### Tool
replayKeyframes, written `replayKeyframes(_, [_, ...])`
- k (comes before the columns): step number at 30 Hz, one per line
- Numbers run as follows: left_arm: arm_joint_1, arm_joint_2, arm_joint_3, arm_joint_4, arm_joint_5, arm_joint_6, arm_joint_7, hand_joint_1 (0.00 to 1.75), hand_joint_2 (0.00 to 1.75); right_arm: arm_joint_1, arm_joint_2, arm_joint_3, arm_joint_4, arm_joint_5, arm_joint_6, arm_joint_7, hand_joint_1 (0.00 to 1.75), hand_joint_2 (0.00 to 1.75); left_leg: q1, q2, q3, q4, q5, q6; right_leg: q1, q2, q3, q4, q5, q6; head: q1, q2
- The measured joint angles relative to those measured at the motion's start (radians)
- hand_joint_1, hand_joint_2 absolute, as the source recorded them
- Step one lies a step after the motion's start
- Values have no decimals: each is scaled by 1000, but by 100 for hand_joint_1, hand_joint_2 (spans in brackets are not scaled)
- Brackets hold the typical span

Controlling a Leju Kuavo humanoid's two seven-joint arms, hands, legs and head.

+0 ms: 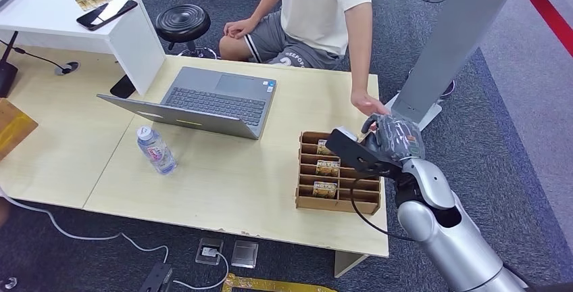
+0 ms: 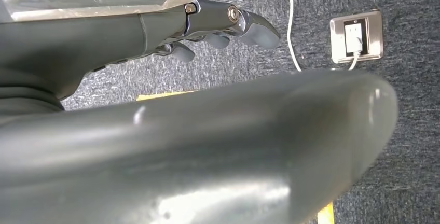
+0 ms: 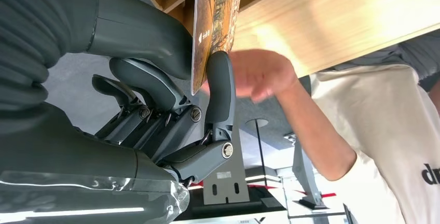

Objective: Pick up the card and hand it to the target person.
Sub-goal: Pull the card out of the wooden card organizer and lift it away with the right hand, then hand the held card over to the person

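Right hand (image 3: pixel 171 105): closest to the lens in your right wrist view; thumb and one dark finger are pinched on the card, the other fingers curled just behind it.
Card (image 3: pixel 215 22): held edge-on between those fingers, its long axis running out past the fingertips, printed face turned toward the person.
Card location: off the table, at the right far corner above the wooden card rack (image 1: pixel 338 201), lifted to the table's right edge.
Person's hand (image 3: pixel 254 73): just beyond the card on its printed side, palm open; I cannot tell whether it touches the card yet.
Key relation: you have the card between the robot's fingers and the receiving hand, so the hand-over should run straight along the card's face toward the person, seated across the table.
Nearer arm: right, by a wide margin.
Left hand (image 2: pixel 228 27): hanging over the carpet, fingers loosely apart, holding nothing.
Rack contents: other cards sit in the left slots.
Risk, my judgement: letting go before the person grips drops the card.
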Motion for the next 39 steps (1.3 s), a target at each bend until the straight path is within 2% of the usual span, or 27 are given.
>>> replayKeyframes(5, [0, 0, 1, 0, 2, 0, 2, 0, 0, -4, 6, 0, 1, -33, -60, -39, 175, 175, 0, 0, 0, 0, 0, 0, 0, 0, 0, 0, 0, 0, 0, 0])
replayKeyframes(13, [1, 0, 1, 0, 1, 0, -9, 0, 0, -7, 16, -4, 14, -76, -225, -166, 175, 175, 0, 0, 0, 0, 0, 0, 0, 0, 0, 0, 0, 0, 0, 0])
replayKeyframes(24, [1, 0, 1, 0, -2, 0, -10, 0, 0, -16, 26, -4, 57, -92, -239, -177, 175, 175, 0, 0, 0, 0, 0, 0, 0, 0, 0, 0, 0, 0, 0, 0])
replayKeyframes(28, [1, 0, 1, 0, -2, 0, -10, 0, 0, -16, 29, -4, 67, -93, -239, -177, 0, 175, 0, 0, 0, 0, 0, 0, 0, 0, 0, 0, 0, 0, 0, 0])
replayKeyframes(39, [2, 0, 1, 0, -3, 0, -15, 0, 0, -13, 31, -4, 77, -128, -247, -181, 0, 175, 0, 0, 0, 0, 0, 0, 0, 0, 0, 0, 0, 0, 0, 0])
